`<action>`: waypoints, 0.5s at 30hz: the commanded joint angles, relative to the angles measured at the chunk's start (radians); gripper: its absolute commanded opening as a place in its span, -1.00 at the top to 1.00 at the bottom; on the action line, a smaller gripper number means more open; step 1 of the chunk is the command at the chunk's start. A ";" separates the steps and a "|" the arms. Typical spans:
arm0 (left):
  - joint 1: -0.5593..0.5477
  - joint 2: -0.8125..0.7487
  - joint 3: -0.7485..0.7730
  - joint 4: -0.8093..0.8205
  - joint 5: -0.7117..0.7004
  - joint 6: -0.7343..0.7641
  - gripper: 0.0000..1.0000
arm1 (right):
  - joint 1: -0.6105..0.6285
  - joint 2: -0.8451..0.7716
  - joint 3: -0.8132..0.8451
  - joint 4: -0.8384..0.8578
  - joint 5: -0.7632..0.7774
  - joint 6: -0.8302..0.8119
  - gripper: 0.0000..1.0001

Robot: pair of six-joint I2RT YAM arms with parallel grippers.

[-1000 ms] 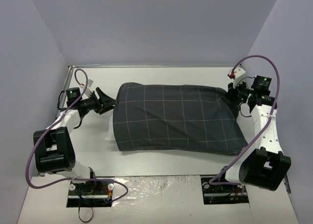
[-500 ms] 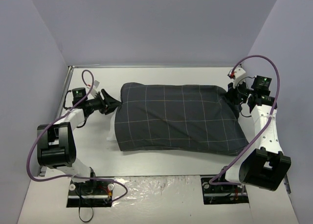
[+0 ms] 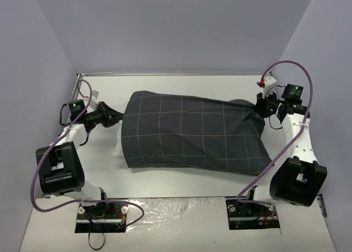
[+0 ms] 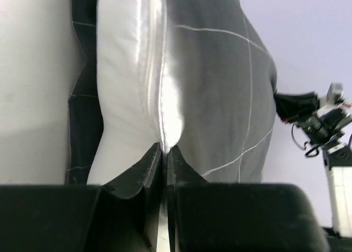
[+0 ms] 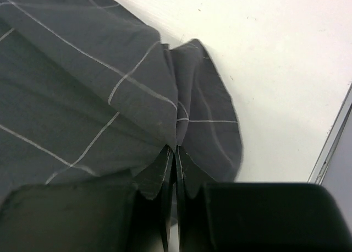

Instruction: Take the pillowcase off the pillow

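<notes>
The dark checked pillowcase (image 3: 192, 133) lies across the table with the pillow inside it. A strip of the white pillow (image 3: 117, 146) shows at its left end. My left gripper (image 3: 119, 119) is shut on the pillow's seamed white edge (image 4: 165, 120), at the mouth of the pillowcase (image 4: 220, 70). My right gripper (image 3: 259, 107) is shut on a pinched fold of the pillowcase (image 5: 181, 98) at its far right corner. In the right wrist view grey fabric (image 5: 77, 70) and bare table show.
The white table (image 3: 192, 84) is boxed in by lilac walls at the back and on both sides. A metal rail (image 3: 76, 89) runs along the left edge. The arm bases (image 3: 102, 213) stand on the near edge.
My left gripper has shut on the pillow's edge and drawn back to the left. The pillow and the case's left end shifted left with it, and the case's right end looks flatter.
</notes>
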 commanded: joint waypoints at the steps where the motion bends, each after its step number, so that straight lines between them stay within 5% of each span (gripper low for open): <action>1: 0.142 -0.105 0.075 -0.098 -0.031 0.067 0.95 | -0.021 0.021 0.060 0.013 0.059 0.029 1.00; 5: 0.277 -0.151 0.068 -0.083 -0.043 0.027 0.95 | -0.056 0.036 0.089 0.028 0.075 0.056 1.00; 15: 0.317 -0.169 0.046 0.019 -0.059 -0.079 0.95 | -0.107 0.048 0.086 0.037 0.033 0.072 1.00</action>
